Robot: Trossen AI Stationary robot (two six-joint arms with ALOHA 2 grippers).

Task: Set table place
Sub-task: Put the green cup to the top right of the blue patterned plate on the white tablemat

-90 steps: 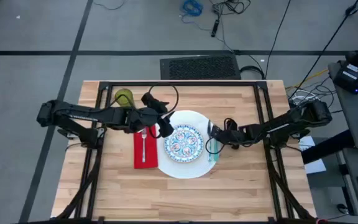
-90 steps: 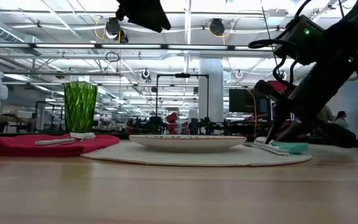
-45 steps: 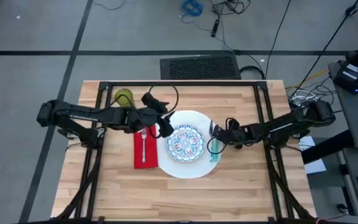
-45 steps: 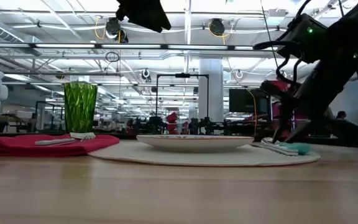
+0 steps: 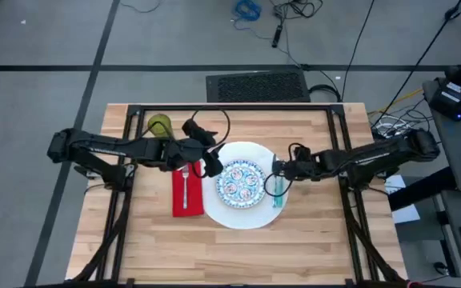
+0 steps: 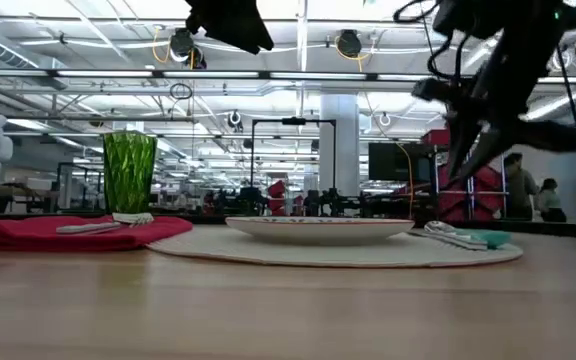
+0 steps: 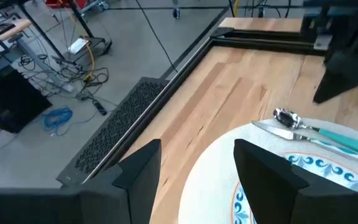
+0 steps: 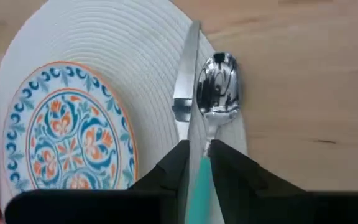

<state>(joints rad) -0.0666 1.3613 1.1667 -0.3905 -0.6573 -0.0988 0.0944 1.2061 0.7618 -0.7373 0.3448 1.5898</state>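
Since a second ago the right gripper (image 5: 279, 169) has been lifting and pulling back from the spoon (image 5: 278, 190), and the big white placemat (image 5: 224, 210) has been nudging a bit to the right across the table (image 5: 310, 240). Now that gripper is hovering just above the spoon bowl, fingers nearly pressed together with only a slim gap, pinching nothing. The spoon is lying on the white placemat's right rim beside a knife (image 8: 185, 81), and the blue-patterned plate (image 5: 239, 183) is sitting in the middle. The left gripper (image 5: 211, 166) is hanging over the plate's left edge, spread open and empty. The fork (image 5: 185, 186) is resting on the red napkin (image 5: 178, 204), tumbler (image 5: 159, 125) behind it. My guess: the spoon's light, stiff and slippery, so grabbing mid-handle looks safest.
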